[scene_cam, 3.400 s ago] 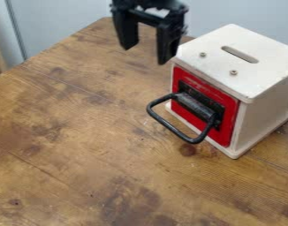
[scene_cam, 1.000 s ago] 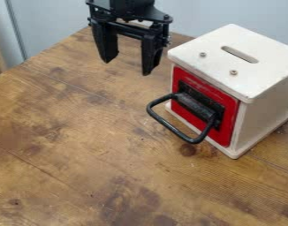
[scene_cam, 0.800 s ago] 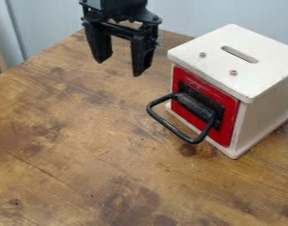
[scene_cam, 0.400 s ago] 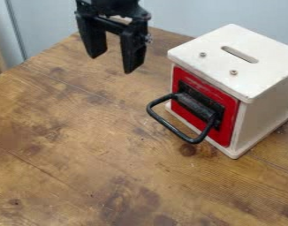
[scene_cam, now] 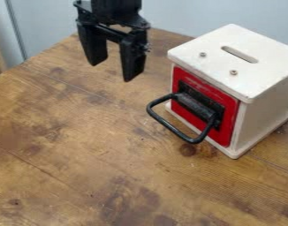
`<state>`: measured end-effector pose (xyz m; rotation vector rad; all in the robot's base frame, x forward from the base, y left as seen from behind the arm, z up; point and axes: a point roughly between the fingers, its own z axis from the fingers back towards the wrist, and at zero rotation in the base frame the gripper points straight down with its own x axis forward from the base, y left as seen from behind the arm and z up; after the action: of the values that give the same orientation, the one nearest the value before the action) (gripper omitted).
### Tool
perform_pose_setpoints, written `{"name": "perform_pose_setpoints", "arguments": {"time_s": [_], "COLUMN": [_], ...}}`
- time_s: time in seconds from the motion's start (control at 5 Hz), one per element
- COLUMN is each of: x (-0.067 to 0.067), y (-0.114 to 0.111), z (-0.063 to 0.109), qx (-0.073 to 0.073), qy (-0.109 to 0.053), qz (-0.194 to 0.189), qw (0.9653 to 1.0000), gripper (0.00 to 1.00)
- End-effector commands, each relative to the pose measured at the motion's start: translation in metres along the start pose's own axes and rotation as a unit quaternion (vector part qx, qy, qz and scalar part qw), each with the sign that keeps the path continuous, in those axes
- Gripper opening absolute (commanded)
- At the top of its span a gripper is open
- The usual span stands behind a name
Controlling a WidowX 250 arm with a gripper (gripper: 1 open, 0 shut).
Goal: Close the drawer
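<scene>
Camera view shows your black gripper (scene_cam: 109, 62) spread, empty; the red-fronted drawer (scene_cam: 217, 113) sits right of the jaws, probably light, rigid: push its front.

We see a worn wooden table (scene_cam: 87, 150), brown with darker stains and scuffed patches across its planks. On it, to the right of the gripper (scene_cam: 112, 60) and lower in view, sits a pale wooden box (scene_cam: 259, 93). A black loop handle (scene_cam: 176, 119) juts from its red front and rests low over the tabletop, below and right of the gripper.
</scene>
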<state>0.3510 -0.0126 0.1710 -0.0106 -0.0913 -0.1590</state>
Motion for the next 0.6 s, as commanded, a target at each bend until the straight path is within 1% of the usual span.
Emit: {"name": "perform_pose_setpoints", "arguments": {"time_s": [0.0, 0.2, 0.4], "x": [0.006, 0.013, 0.023], "y": [-0.004, -0.011, -0.020], "z": [0.026, 0.022, 0.021], "qx": [0.011, 0.009, 0.008], "qy": [-0.041, -0.036, -0.036], "qz": [0.022, 0.032, 0.035], "qw": [0.9988, 0.9988, 0.9987], "gripper": [1.00, 1.00, 1.00]}}
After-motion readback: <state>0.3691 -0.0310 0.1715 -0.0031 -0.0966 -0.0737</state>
